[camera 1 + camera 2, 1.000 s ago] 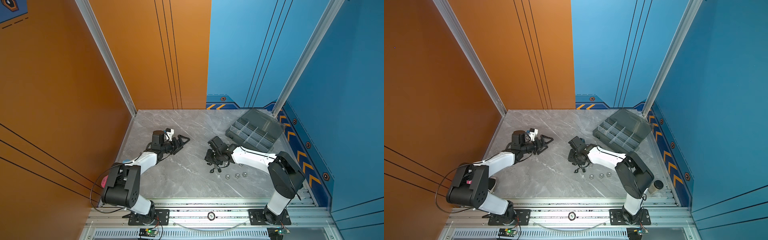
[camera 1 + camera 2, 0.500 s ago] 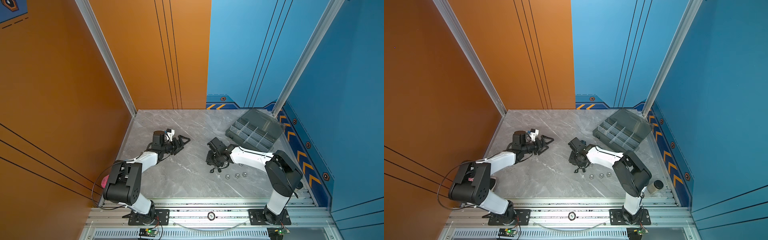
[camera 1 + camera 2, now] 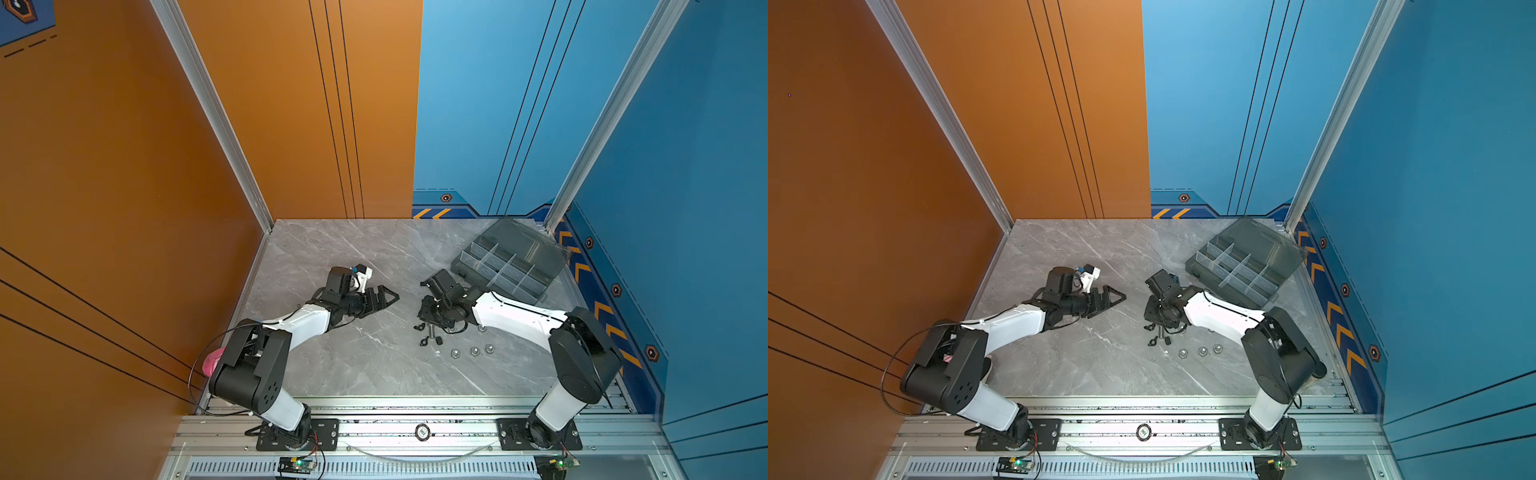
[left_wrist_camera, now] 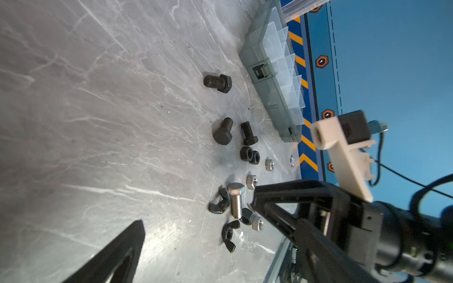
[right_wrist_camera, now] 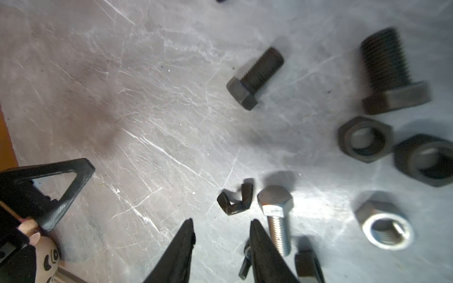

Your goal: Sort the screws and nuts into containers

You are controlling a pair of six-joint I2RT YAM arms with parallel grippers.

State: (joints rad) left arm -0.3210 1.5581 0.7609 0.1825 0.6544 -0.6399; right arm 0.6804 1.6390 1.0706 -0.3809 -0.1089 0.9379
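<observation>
Right gripper [image 5: 221, 226] hangs low over the loose hardware, right of the table's [image 3: 353, 365] middle. Its jaws stand apart with bare table and part of a black wing nut in view between them, nothing held. Another black wing nut [image 5: 235, 199] lies just ahead of the gap and touches neither finger. The silver bolt [image 5: 275, 215] lies just beside one finger, its head next to the wing nut; whether it touches the finger cannot be told. Farther ahead lie two black bolts [image 5: 255, 78] and two black nuts [image 5: 365, 139], the nuts touching each other. One silver nut [image 5: 384, 225] sits on the far side of the silver bolt. In both top views three silver nuts [image 3: 474, 351] form a short row toward the table's near edge, apart from the gripper. The box [image 3: 494, 259] sits in the far right corner, lid open. Left gripper [image 3: 388, 297] hovers near the table's middle, well apart from the hardware, turned on its side, jaws apart and empty.
</observation>
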